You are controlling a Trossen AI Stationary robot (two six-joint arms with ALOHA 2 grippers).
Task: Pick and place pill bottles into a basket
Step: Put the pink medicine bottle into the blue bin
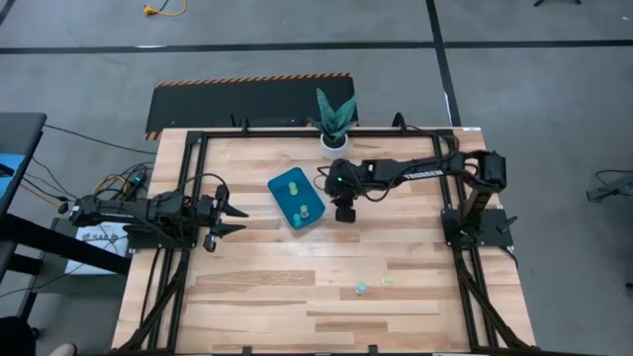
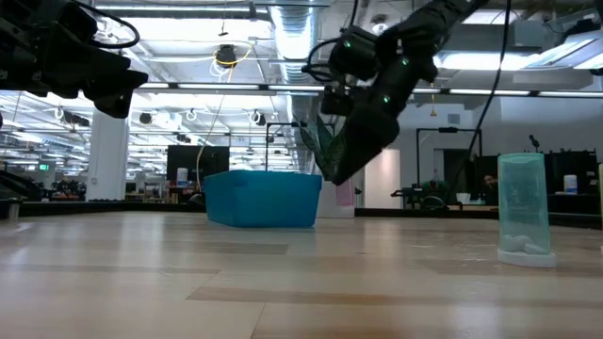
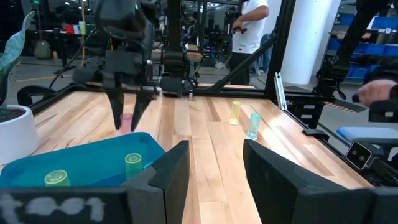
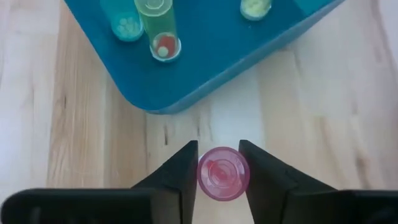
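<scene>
The teal-blue basket [image 1: 297,199] lies on the table left of centre, with three small bottles standing in it, one teal [image 4: 127,25] and two yellow [image 4: 160,32]. My right gripper [image 1: 344,211] stands just right of the basket, pointing down, shut on a pink pill bottle [image 4: 224,173]. A teal bottle [image 1: 362,288] and a yellow bottle [image 1: 387,281] stand on the table toward the near edge. My left gripper [image 1: 234,218] waits open and empty at the table's left side, level with the basket. My right gripper pinches the pink bottle's round sides near its cap [image 4: 219,163] between its two fingers, which come from above and point down. The bottle stands upright below the fingers, beside the basket's right wall [image 4: 186,102]. Whether its bottom is off the table does not show.
A white pot with a green plant [image 1: 334,138] stands at the far edge, just behind the basket and my right arm. A dark metal frame [image 1: 198,148] rims the table. People show in the room beyond the table.
</scene>
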